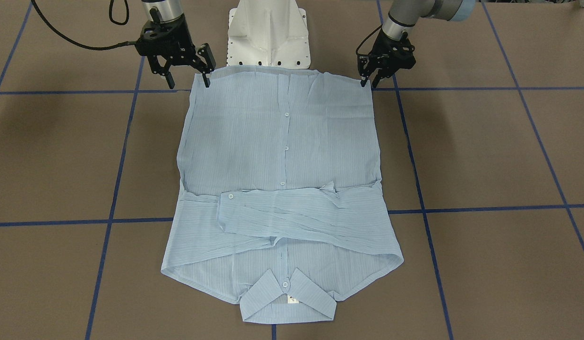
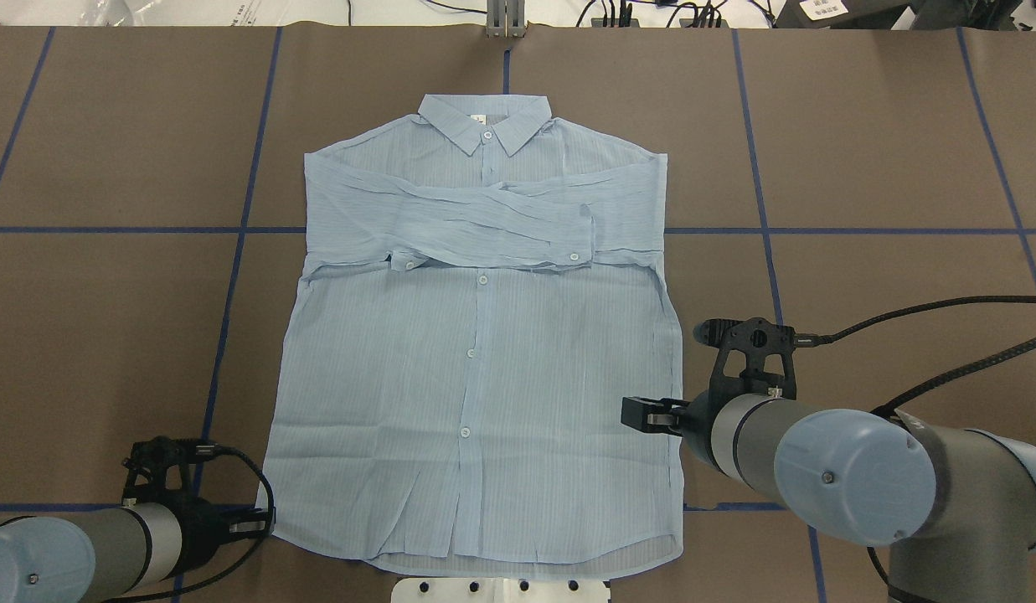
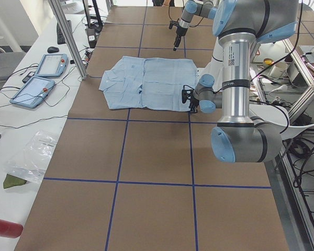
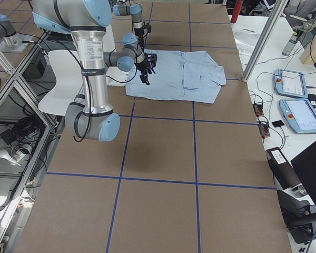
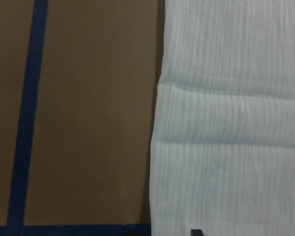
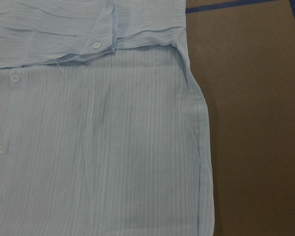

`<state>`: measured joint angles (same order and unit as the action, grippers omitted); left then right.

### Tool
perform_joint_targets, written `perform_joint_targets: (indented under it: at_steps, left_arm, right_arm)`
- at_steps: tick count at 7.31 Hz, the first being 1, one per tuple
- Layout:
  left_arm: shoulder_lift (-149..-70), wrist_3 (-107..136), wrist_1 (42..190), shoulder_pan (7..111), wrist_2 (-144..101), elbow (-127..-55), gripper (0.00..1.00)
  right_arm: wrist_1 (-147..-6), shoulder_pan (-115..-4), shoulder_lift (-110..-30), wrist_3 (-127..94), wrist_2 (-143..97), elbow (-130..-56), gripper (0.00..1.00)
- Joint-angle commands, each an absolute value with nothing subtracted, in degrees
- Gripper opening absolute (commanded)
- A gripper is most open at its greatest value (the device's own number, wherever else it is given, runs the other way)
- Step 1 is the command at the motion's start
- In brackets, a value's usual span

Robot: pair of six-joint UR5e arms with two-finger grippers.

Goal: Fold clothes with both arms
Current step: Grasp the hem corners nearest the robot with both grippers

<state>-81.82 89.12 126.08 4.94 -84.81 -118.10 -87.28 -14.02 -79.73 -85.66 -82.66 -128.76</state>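
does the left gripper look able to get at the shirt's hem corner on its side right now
Probably yes: the left gripper sits right at that corner of the shirt, jaws seemingly apart, with only bare tabletop beside the cloth there.

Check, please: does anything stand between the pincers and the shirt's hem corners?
Nothing visible does. The open right pincer hangs beside one hem corner of the shirt, and the left pincer hangs beside the other, right at the cloth.
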Motion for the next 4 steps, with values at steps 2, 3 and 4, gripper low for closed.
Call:
perform_joint_targets:
  at_steps: [2, 3, 4]
  left_arm:
    - [-82.00, 89.21, 126.04, 4.04, -84.81, -118.12, 0.25]
    - [-82.61, 89.21, 126.04, 3.69, -84.81, -118.04, 0.09]
    - [-82.79, 89.21, 126.04, 3.78, -84.81, -118.30, 0.00]
  right_arm:
    - [-87.19, -13.80, -79.80, -85.69, -82.62, -128.76, 1.00]
    - [-87.19, -13.71, -79.80, -85.69, -82.62, -128.76, 1.00]
    - [-87.19, -13.54, -80.24, -85.69, -82.70, -128.76, 1.00]
